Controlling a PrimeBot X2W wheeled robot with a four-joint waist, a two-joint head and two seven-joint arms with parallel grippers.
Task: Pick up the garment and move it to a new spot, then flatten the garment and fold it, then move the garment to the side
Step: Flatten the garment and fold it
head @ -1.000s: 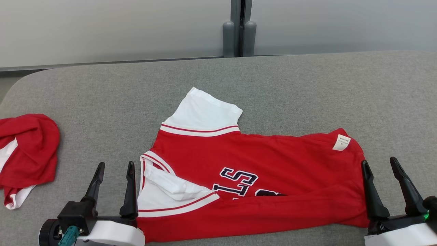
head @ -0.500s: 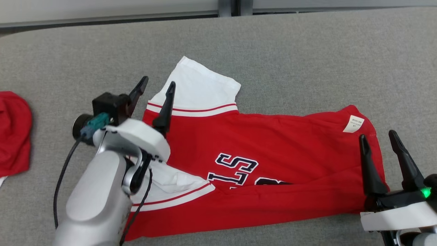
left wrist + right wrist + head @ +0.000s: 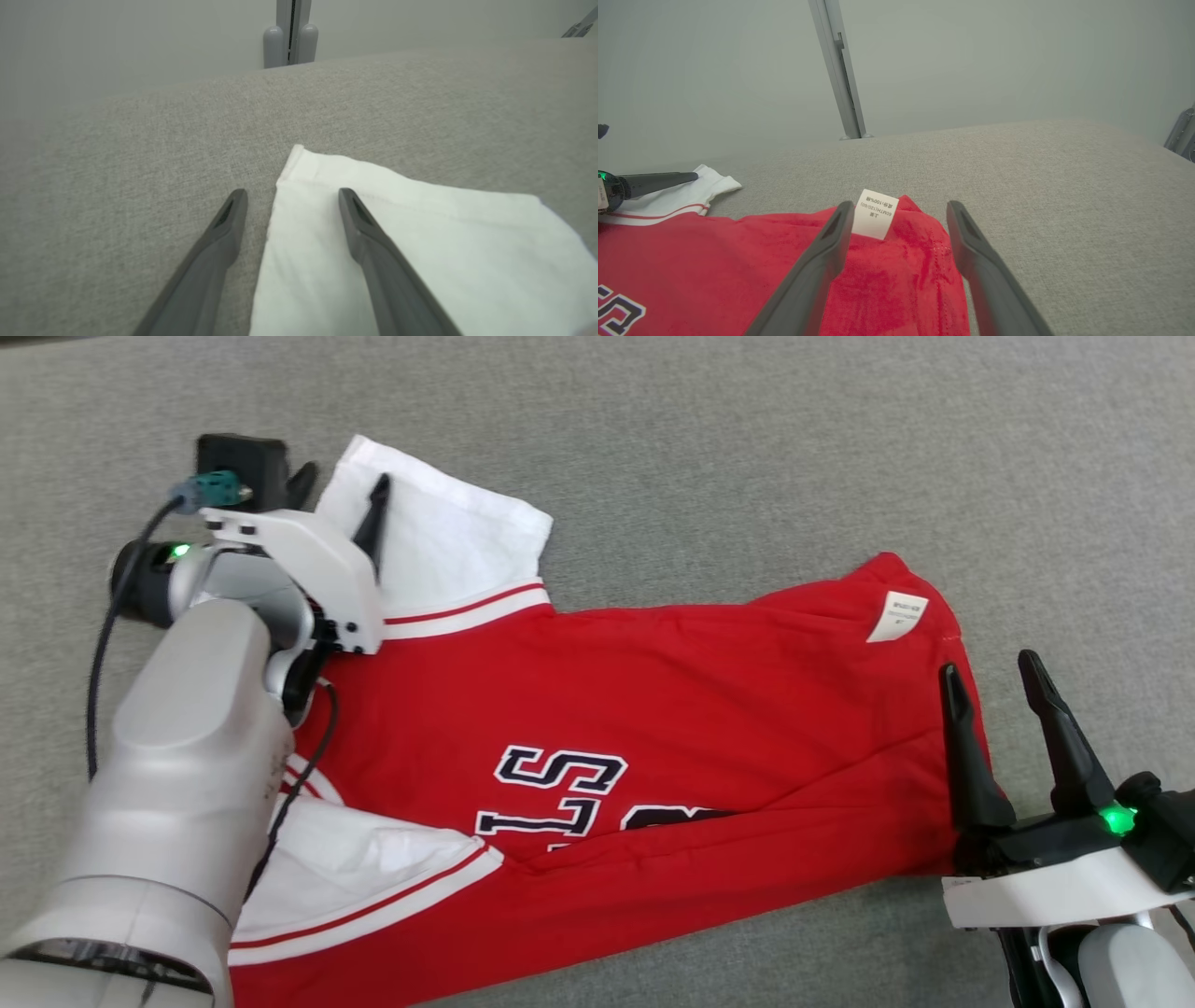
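Flattening is, I think, finished and folding begun: the red jersey (image 3: pixel 709 709) lies partly folded mid padded table (image 3: pixel 747 448), my left gripper (image 3: pixel 342 478) open astride its white sleeve (image 3: pixel 448 541), my right gripper (image 3: pixel 988 665) open at the hem (image 3: pixel 938 630).

The left arm (image 3: pixel 187 756) is stretched forward, and the left end effector (image 3: pixel 344 478) has its fingers spread apart. The right end effector (image 3: pixel 988 665) sits low, with its fingers parted too.
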